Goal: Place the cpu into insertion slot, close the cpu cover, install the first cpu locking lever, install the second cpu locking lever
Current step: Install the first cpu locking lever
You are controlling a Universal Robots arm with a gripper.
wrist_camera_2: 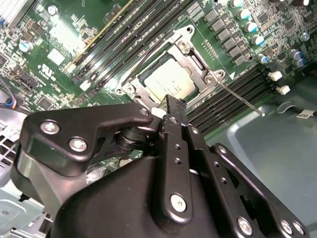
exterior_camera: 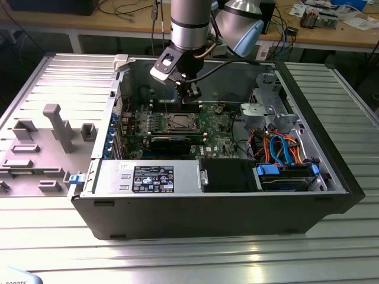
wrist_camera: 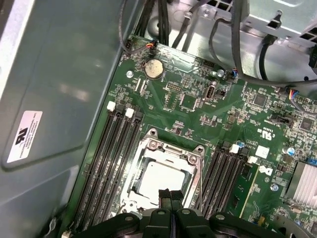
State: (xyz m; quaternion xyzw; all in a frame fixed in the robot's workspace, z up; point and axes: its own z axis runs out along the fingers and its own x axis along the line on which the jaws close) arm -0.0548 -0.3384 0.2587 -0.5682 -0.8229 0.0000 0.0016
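The cpu (wrist_camera: pixel 159 181) lies flat in the insertion slot (exterior_camera: pixel 180 122) on the green board, its silver top showing in both wrist views (wrist_camera_2: pixel 167 82). The cpu cover (wrist_camera: pixel 148 147), a silver frame (wrist_camera_2: pixel 196 60), lies down around the chip. A thin metal locking lever (wrist_camera_2: pixel 241 98) sticks out from one socket corner, slanting over the memory slots. My gripper (wrist_camera: pixel 170 197) hangs just above the socket's edge, shut, with nothing between its black fingers (wrist_camera_2: pixel 175 106). In the exterior view the gripper (exterior_camera: pixel 188 93) sits above the far side of the socket inside the open case.
Black memory slots (wrist_camera: pixel 115 148) flank the socket on both sides. A black expansion card (exterior_camera: pixel 170 144) lies in front of it, the power supply (exterior_camera: pixel 148 176) nearer still. Orange and blue cables (exterior_camera: pixel 283 148) and a drive cage (exterior_camera: pixel 269 109) fill the exterior view's right. Case walls surround everything.
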